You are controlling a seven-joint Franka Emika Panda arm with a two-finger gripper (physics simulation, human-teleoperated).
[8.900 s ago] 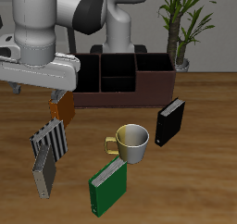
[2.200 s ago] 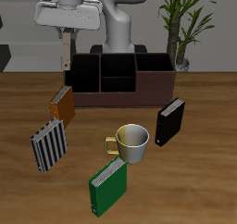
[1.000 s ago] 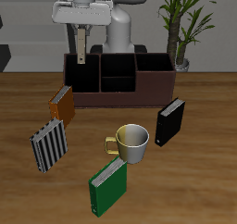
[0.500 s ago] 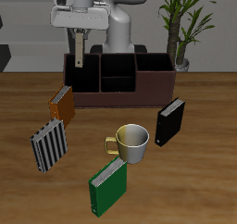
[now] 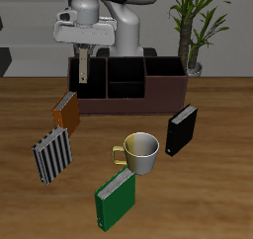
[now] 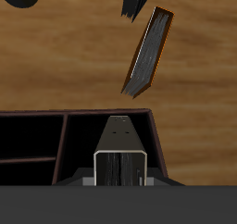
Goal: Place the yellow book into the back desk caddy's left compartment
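Note:
My gripper is shut on the yellow book, a thin greyish-tan hardcover that hangs upright from the fingers. The book's lower end is at the rim of the back desk caddy, over its left compartment. In the wrist view the book points down into that dark section, between the caddy's outer wall and a divider. The gripper shows as a grey bar with a finger on each side of the book.
In front of the caddy stand an orange-brown book, a black-and-white striped book, a mug, a green book and a black book. A potted plant stands behind the caddy's far end.
The gripper picked the yellow book up from beside the striped book, carried it back over the caddy's left compartment, and in the last second lowered it toward the rim.

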